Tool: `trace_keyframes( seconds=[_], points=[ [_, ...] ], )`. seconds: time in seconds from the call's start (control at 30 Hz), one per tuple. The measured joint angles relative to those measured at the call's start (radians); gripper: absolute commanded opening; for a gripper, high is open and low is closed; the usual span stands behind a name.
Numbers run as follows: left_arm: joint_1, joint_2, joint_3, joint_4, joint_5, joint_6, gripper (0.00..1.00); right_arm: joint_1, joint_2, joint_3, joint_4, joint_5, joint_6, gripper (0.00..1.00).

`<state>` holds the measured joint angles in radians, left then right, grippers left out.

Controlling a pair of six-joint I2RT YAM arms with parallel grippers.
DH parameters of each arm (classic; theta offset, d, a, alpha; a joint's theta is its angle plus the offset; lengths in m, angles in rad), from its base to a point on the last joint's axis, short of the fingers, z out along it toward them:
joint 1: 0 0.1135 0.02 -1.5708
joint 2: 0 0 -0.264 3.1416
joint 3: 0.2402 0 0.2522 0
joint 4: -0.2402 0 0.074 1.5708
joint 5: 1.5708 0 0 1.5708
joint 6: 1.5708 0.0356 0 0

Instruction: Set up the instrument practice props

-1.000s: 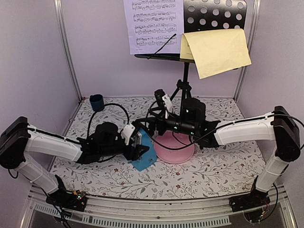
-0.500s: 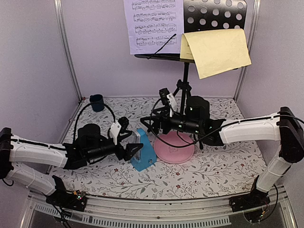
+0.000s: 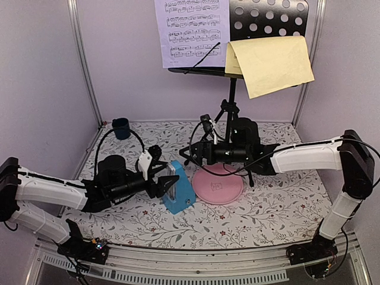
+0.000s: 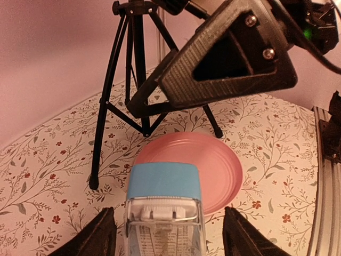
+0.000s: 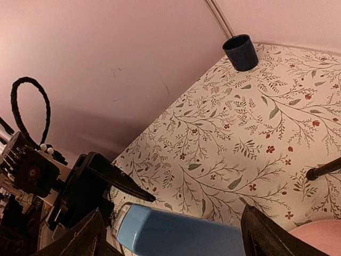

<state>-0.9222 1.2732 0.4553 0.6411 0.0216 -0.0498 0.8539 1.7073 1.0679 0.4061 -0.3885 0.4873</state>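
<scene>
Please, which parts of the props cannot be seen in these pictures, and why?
Metronome base: left wrist view, cut off by the bottom edge.
Music stand legs: top view, mostly hidden behind the right arm.
Yellow sheet print: top view, none shows on the facing side.
Lilac sheet top: top view, cut off by the edge.

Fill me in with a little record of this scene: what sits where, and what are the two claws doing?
music stand: upright at the back of the table
lilac sheet: on the stand, left side
yellow sheet: on the stand, right side, tilted
metronome: standing on the table beside the pink plate
left gripper: open, a finger on either side of the metronome, gaps showing
right gripper: open, near the metronome's top, holding nothing
blue cup: back left corner
</scene>
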Motion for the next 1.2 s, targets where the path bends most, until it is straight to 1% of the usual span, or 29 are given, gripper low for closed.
trace_keyframes(
  seconds=[0.23, 0.47, 0.6, 0.8, 1.2],
  points=[
    [0.0, 0.014, 0.0, 0.023, -0.006, 0.002, 0.63, 0.0, 0.031, 0.05, -0.004, -0.066, 0.114, 0.88],
    [0.0, 0.018, 0.0, 0.037, -0.007, 0.005, 0.61, -0.001, 0.074, 0.057, -0.037, -0.075, 0.228, 0.93],
    [0.001, 0.018, 0.0, 0.047, -0.008, 0.006, 0.6, -0.001, 0.09, 0.058, -0.052, -0.079, 0.275, 0.94],
    [0.001, 0.018, 0.0, 0.053, -0.008, 0.005, 0.59, 0.0, 0.105, 0.059, -0.056, -0.082, 0.325, 0.93],
    [0.001, 0.023, -0.008, 0.054, -0.008, 0.006, 0.55, 0.023, 0.149, 0.091, -0.061, -0.104, 0.367, 0.93]
  ],
)
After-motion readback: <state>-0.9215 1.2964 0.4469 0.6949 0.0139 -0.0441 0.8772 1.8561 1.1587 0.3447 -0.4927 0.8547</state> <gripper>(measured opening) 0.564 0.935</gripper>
